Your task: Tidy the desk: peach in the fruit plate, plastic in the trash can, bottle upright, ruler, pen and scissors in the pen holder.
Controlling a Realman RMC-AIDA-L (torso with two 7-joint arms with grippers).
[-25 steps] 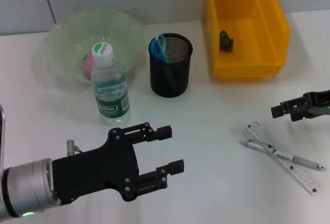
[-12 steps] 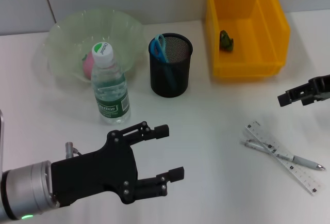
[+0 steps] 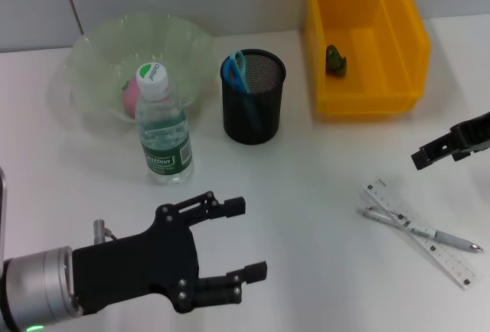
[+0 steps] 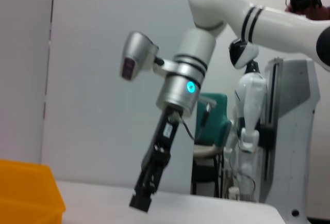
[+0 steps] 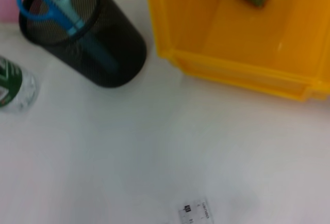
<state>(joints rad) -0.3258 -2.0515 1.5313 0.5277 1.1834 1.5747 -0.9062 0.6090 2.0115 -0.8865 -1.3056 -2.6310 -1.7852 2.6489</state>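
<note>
white desk [image 3: 306,179] holds ruler [image 3: 419,232] and pen [image 3: 421,229] crossed, still loose. right gripper [image 3: 448,147] hovers nearby, grip open; next, grasp one. left gripper [image 3: 230,244] idles open, empty.

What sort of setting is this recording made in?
Probably a robotics lab staged as a desk: a plain white table holds a mesh pen holder, a ruler and a yellow bin, and the left wrist view shows robot equipment standing against bare walls.
</note>
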